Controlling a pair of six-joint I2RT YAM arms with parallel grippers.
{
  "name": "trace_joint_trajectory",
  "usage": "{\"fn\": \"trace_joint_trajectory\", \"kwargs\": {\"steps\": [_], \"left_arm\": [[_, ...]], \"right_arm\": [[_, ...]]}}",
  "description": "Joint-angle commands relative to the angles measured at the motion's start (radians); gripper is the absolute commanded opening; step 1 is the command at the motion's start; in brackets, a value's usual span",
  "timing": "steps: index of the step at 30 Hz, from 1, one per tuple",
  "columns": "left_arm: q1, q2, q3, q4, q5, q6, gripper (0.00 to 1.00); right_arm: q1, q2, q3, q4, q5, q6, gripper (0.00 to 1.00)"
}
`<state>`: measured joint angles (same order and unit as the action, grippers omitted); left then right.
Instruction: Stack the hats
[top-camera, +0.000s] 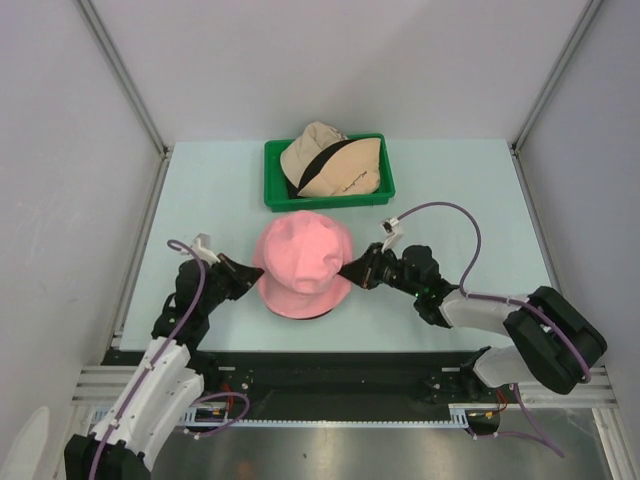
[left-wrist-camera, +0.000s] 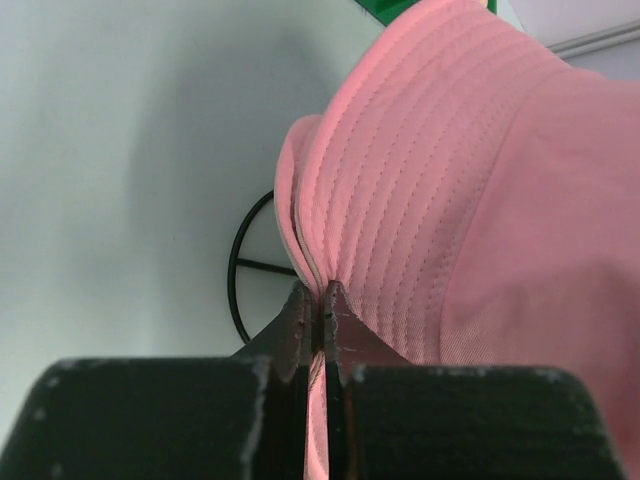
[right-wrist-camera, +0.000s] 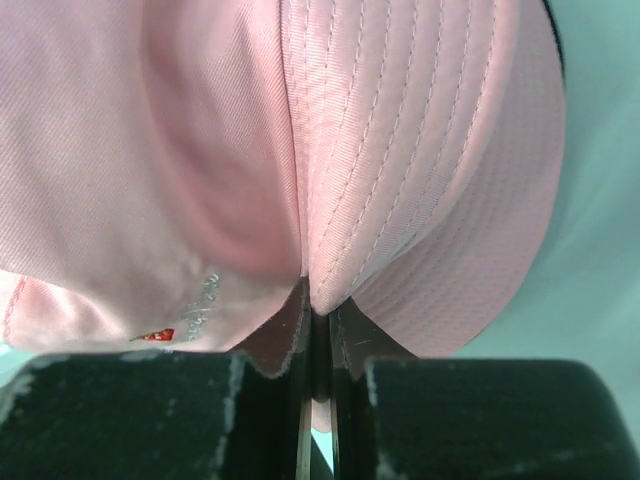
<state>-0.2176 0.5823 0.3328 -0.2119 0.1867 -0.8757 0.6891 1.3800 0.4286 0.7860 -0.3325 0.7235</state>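
Note:
A pink bucket hat (top-camera: 302, 262) sits over a black wire stand (left-wrist-camera: 240, 268) in the middle of the table. My left gripper (top-camera: 254, 271) is shut on the hat's left brim (left-wrist-camera: 318, 262). My right gripper (top-camera: 350, 270) is shut on the hat's right brim (right-wrist-camera: 322, 270). A small embroidered mark (right-wrist-camera: 190, 312) shows in the right wrist view. A beige hat (top-camera: 335, 168) and a black hat (top-camera: 318, 160), mostly hidden between beige folds, lie in the green tray (top-camera: 276, 194) behind.
The green tray stands just beyond the pink hat, at the back centre. Grey walls (top-camera: 70, 150) close in both sides. The metal rail (top-camera: 330, 385) with the arm bases runs along the near edge.

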Motion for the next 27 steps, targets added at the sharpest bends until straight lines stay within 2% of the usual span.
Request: {"fn": "trace_joint_trajectory", "kwargs": {"steps": [1, 6, 12, 14, 15, 17, 18, 21, 27], "left_arm": [[0.0, 0.12, -0.067, 0.077, -0.052, -0.011, 0.0], [0.0, 0.208, -0.058, 0.134, -0.081, 0.03, 0.0], [0.003, 0.243, -0.046, 0.154, -0.125, 0.075, 0.0], [0.003, 0.241, -0.041, 0.161, -0.118, 0.093, 0.0], [0.003, 0.24, -0.037, 0.164, -0.113, 0.112, 0.0], [0.003, 0.234, -0.028, 0.161, -0.113, 0.133, 0.0], [0.004, 0.232, -0.018, 0.16, -0.106, 0.154, 0.0], [0.004, 0.222, -0.005, 0.155, -0.102, 0.185, 0.0], [0.003, 0.223, 0.005, 0.155, -0.093, 0.205, 0.01]], "right_arm": [[0.033, -0.09, -0.007, -0.102, 0.042, -0.016, 0.0], [0.044, -0.163, -0.014, -0.197, 0.095, -0.016, 0.0], [0.032, -0.087, -0.014, -0.206, 0.093, -0.033, 0.01], [0.036, -0.107, -0.01, -0.206, 0.066, -0.053, 0.1], [0.036, -0.123, -0.007, -0.214, 0.063, -0.064, 0.23], [0.032, -0.201, 0.009, -0.267, 0.066, -0.107, 0.38], [0.026, -0.235, 0.016, -0.292, 0.072, -0.119, 0.54], [-0.037, -0.332, 0.058, -0.384, 0.053, -0.156, 0.71], [-0.198, -0.369, 0.179, -0.487, -0.111, -0.211, 0.78]]}}
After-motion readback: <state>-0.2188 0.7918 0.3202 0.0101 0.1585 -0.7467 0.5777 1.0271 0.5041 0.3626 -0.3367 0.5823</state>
